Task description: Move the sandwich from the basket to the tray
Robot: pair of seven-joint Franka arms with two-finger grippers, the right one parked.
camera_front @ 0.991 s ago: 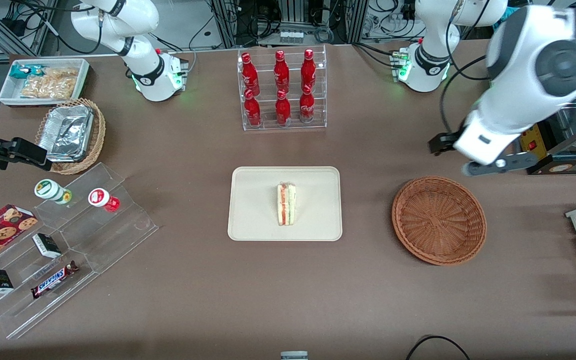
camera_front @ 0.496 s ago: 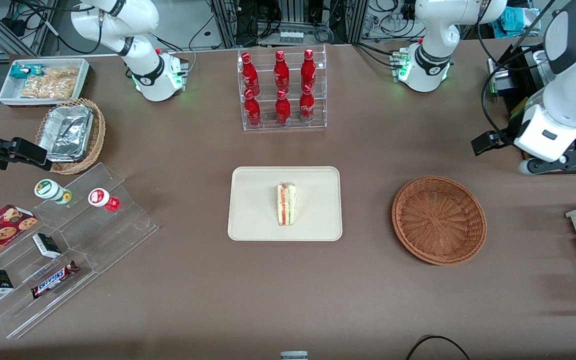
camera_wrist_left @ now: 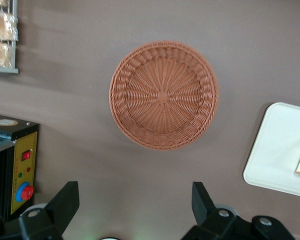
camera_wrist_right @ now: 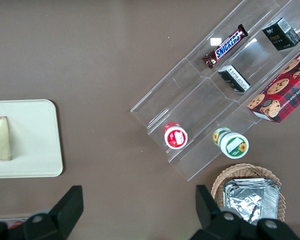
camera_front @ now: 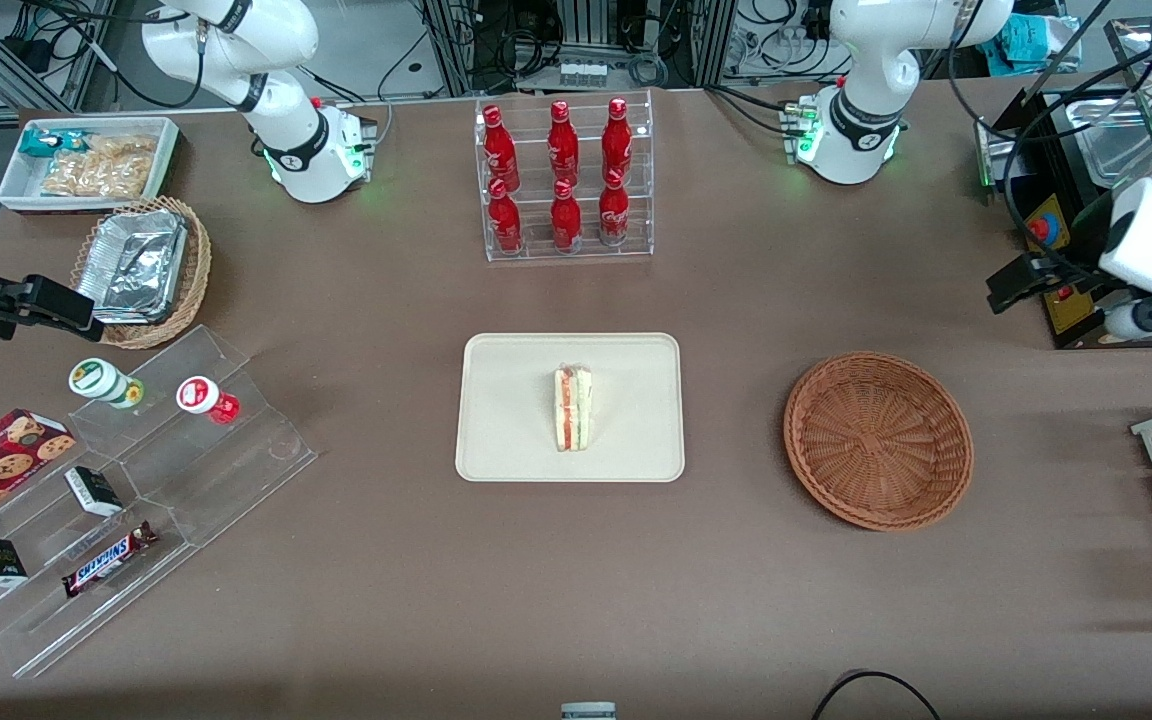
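Rough woven wicker basket (camera_front: pixel 878 440), smooth matt tray (camera_front: pixel 516 400), clear-wrapped sandwich (camera_front: pixel 573 407), black matt end effector (camera_wrist_left: pixel 135 210) above the table's working-arm end.

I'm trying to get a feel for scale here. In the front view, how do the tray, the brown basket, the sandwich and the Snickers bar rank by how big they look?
1. tray
2. basket, round, narrower than the tray
3. and 4. sandwich and Snickers bar: too alike to rank.

The gripper is open, raised above the table beside the basket.

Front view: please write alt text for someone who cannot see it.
A sandwich lies on the tray at mid-table, and the basket toward the working arm's end holds nothing. The open gripper hangs high at that end of the table, clear of the basket, holding nothing. A rack of red bottles stands farther from the camera than the tray.
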